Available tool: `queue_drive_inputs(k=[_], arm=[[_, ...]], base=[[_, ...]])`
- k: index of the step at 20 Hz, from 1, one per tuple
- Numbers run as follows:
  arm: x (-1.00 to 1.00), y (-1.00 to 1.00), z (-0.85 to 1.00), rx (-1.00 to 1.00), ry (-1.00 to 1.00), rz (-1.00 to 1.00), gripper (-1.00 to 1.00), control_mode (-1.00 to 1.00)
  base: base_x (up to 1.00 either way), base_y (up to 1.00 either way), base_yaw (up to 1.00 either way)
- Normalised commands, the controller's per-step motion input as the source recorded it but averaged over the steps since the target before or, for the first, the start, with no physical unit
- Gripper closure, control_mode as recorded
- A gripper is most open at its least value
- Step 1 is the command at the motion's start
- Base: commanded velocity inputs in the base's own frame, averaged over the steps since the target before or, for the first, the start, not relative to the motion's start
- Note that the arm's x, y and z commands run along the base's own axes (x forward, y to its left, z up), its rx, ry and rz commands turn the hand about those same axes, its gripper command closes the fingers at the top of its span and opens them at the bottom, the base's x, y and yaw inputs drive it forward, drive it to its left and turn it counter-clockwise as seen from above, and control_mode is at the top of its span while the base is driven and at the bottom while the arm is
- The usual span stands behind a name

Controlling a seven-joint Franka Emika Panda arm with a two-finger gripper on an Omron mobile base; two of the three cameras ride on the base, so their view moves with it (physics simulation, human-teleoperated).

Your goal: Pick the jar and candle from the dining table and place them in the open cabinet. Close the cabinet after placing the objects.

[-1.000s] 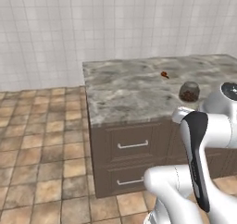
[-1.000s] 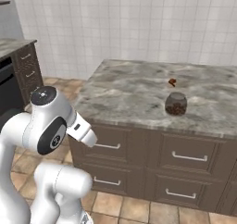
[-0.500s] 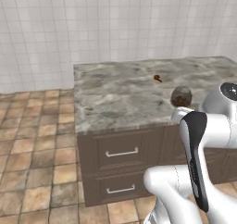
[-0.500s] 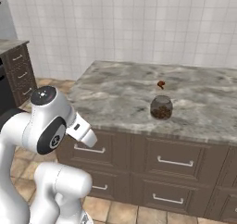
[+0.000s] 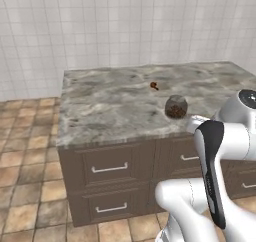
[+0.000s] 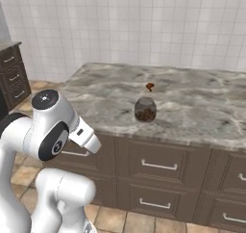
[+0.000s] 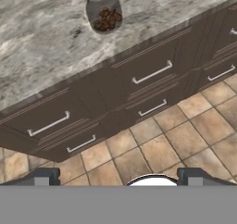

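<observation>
- Driving sideways along the table (image 5: 100, 111), the base is bringing the jar (image 5: 176, 106) nearer mid-picture in the left view; the candle (image 5: 154, 85) is lying just behind it.
- Right view: jar (image 6: 144, 109) and candle (image 6: 150, 86) are sitting untouched on marble, so nothing is placed yet.
- Hand view: the tool (image 7: 118, 177) is hanging released, wide, over floor tiles, with drawers and the jar (image 7: 104, 11) above.
</observation>
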Motion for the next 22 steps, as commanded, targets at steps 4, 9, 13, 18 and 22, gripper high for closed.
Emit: queue_drive_inputs(k=[4, 9, 13, 18, 22], arm=[[0.00, 0.00, 0.00, 0.00, 0.00, 0.00, -1.00, 1.00], [0.00, 0.00, 0.00, 0.00, 0.00, 0.00, -1.00, 1.00], [0.00, 0.00, 0.00, 0.00, 0.00, 0.00, -1.00, 1.00], [0.00, 0.00, 0.00, 0.00, 0.00, 0.00, -1.00, 1.00], [0.00, 0.00, 0.00, 0.00, 0.00, 0.00, -1.00, 1.00]], base=[[0.23, -0.54, 0.00], [0.24, -0.53, 0.00], [0.25, -0.52, 0.00], [0.28, -0.49, 0.00], [0.44, -0.36, 0.02]])
